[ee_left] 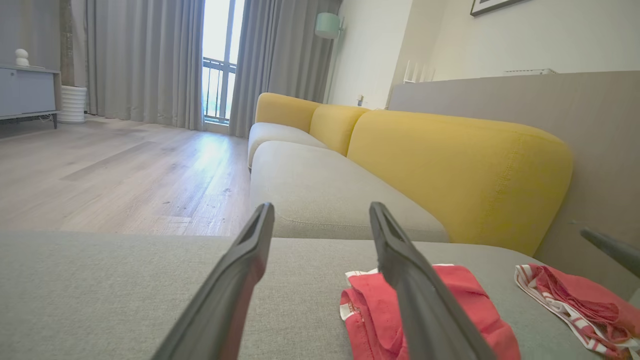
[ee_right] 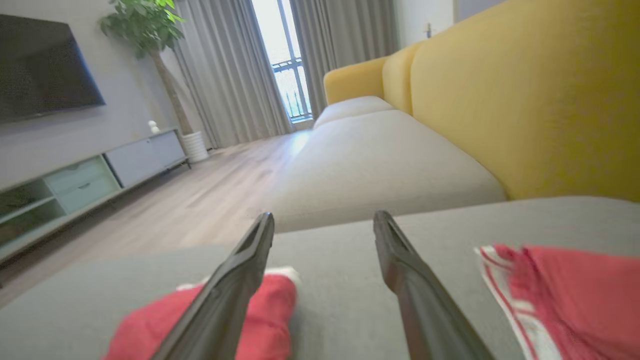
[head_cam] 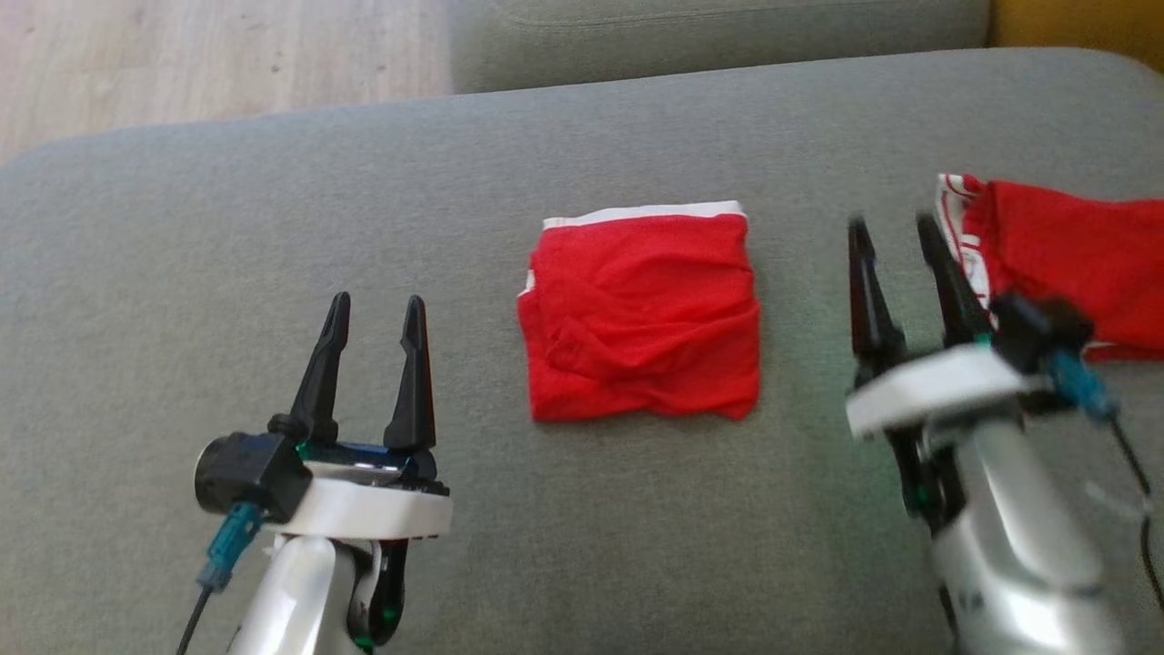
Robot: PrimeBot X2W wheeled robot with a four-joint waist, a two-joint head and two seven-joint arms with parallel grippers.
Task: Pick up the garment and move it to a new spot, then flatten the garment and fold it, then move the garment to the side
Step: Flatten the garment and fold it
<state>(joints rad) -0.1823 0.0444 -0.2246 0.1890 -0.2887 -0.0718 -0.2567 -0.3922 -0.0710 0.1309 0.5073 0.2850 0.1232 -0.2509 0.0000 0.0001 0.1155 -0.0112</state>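
Seeing garment (head_cam: 641,314) folded square, flat on grey cushion (head_cam: 273,200), white band on far edge. Seeing left gripper (head_cam: 378,302) near-left of garment, jaws spread, gripping nothing; right gripper (head_cam: 891,226) right of garment, jaws spread, empty too. Also second red piece (head_cam: 1064,264) further right of garment, crumpled, striped hem showing.

Grey sofa seat (head_cam: 273,182) spreading out before me, yellow back cushions (ee_left: 450,165) lining it, daylight pouring through the window (ee_left: 218,60) between grey curtains (ee_left: 140,60), wooden floor (ee_left: 100,170) gleaming, plant (ee_right: 145,25) standing by the television (ee_right: 40,65)
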